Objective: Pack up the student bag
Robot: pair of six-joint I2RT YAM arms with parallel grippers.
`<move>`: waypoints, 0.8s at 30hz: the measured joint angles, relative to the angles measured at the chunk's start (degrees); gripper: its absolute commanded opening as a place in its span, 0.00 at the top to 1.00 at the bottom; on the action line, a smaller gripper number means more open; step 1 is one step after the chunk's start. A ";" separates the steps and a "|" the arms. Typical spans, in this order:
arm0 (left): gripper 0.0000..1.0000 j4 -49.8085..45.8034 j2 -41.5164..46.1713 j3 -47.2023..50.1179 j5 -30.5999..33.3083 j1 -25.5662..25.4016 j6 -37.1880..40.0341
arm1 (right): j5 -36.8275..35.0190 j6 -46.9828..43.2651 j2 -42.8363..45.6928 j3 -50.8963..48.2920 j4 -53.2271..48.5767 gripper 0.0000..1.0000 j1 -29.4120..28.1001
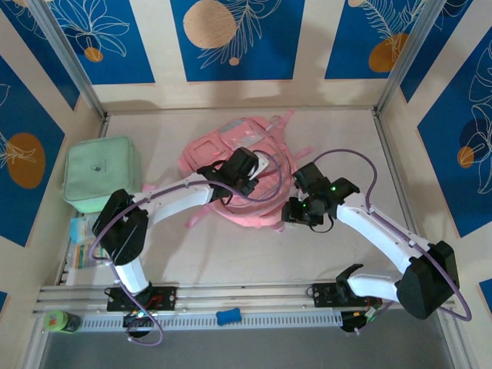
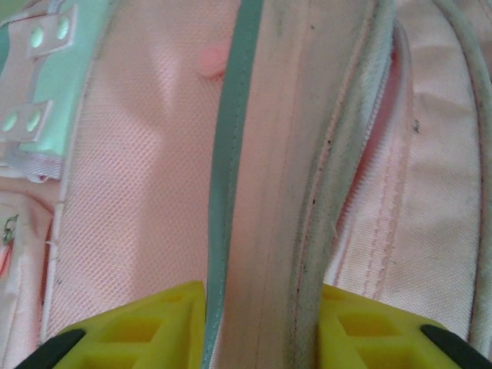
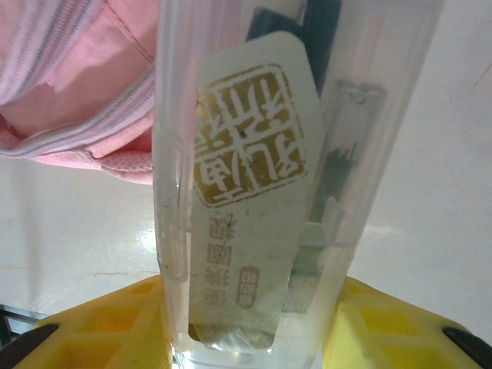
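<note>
Looks barely started. Pink student bag (image 1: 207,154) flat mid-table, seam pinched by left gripper (image 2: 261,327). Also a clear plastic case (image 3: 261,154) clamped in right gripper (image 3: 254,330), just beside the bag, not yet inside. Opening it probably next.

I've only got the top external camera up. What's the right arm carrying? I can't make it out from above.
Observer: The right gripper has its jaws shut on a clear plastic case with a gold-printed white label.
Operator: And the left one?
Observer: The left gripper has its jaws on either side of a pink band of the student bag, which fills the gap between them.
Operator: Where's the case relative to the bag?
Observer: On the right wrist view, the bag's pink edge lies behind the case's left side, with bare table to its right.
</note>
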State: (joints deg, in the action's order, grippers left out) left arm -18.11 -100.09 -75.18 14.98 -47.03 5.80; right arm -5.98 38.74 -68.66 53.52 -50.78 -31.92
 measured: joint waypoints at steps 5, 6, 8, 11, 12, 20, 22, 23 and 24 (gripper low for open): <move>0.88 -0.17 0.00 -1.40 -2.16 1.05 -2.64 | 0.42 -0.26 -1.05 1.79 0.57 0.56 0.00; 0.91 -0.17 0.00 -1.42 -2.54 1.07 -3.26 | 0.46 -0.28 -1.22 1.90 0.66 0.57 0.00; 1.00 -0.39 0.00 -1.49 -3.02 1.05 -4.17 | 0.85 -0.44 -1.46 2.01 0.83 0.56 0.00; 1.00 -0.83 0.26 -1.70 -4.42 1.09 -6.12 | 2.32 -0.87 -2.29 2.58 1.27 0.57 0.33; 1.00 -0.83 0.52 -1.70 -5.14 1.14 -7.08 | 3.17 -1.14 -2.78 2.97 1.66 0.57 0.61; 1.00 1.40 3.96 -1.57 -11.34 1.90 -17.18 | 6.75 -3.30 -9.73 12.37 3.76 0.56 2.10; 1.00 1.81 4.04 -1.57 -12.09 1.90 -18.67 | 7.37 -3.72 -11.67 14.58 4.50 0.56 2.40; 1.00 2.03 4.04 -1.49 -12.28 1.88 -19.34 | 7.74 -3.87 -12.61 15.39 4.92 0.56 2.60; 1.00 2.23 4.04 -1.36 -12.44 1.86 -20.04 | 8.33 -3.89 -13.86 16.31 5.25 0.56 2.93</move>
State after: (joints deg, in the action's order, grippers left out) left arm -15.88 -96.05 -76.53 2.55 -45.17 -14.24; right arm 2.35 34.85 -82.52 69.82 -45.54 -28.99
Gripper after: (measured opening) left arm 0.070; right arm 0.439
